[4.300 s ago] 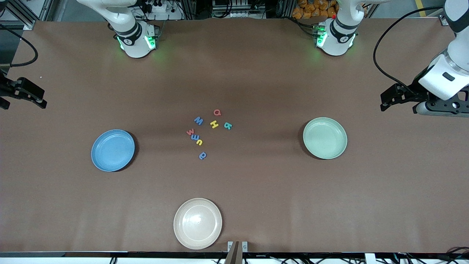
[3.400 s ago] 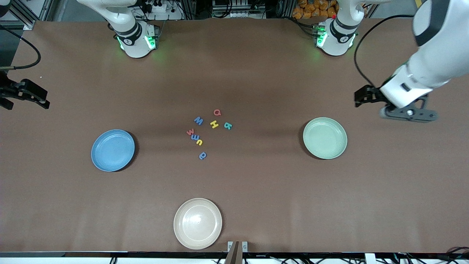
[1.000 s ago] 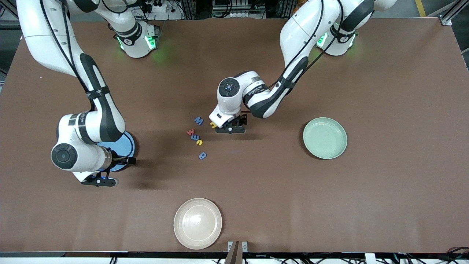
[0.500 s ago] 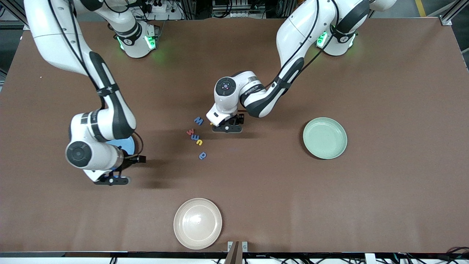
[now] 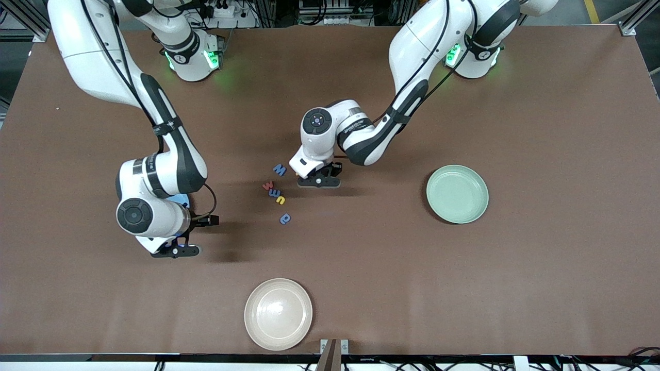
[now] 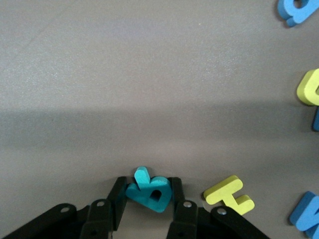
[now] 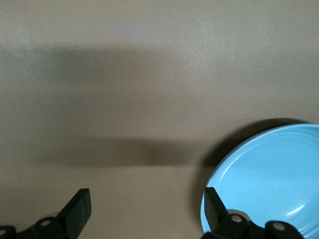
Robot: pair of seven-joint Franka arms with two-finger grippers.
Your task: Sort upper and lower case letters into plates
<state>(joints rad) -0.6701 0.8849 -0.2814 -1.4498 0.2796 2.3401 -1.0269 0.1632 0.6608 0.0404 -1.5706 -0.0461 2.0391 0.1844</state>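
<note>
**Left gripper pinching teal letter, lift next**

Left gripper (image 6: 148,199) is down at the table in the letter cluster, fingers (image 6: 119,191) nearly closed with the teal letter (image 6: 149,191) pinched between them. The letter looks tilted in the jaws, so the grip seems to sit on its edges, not flat faces. In the front view the wrist hides this letter.

Right beside the grip lies the yellow H (image 6: 229,194), just apart from one finger. Other letters lie toward the right arm's end: blue W (image 5: 279,169), red letter (image 5: 267,185), yellow u (image 5: 280,199) and, nearer the camera, blue a (image 5: 285,219).

To do this well: let the fingers finish closing before lifting, then go straight up so the finger does not drag the H. If the letter twists in the jaws, reopen and regrip squarer. The teal one reads as lower case, probably, though tilt makes that hard to call. Then carry it over the mint plate (image 5: 457,194), well apart toward the left arm's end, and release low so it does not bounce out.

Right gripper (image 7: 147,209) hovers wide open, holding nothing, over bare table at the edge of the blue plate (image 7: 269,174). Keep it out of the cluster until the left arm clears.
</note>
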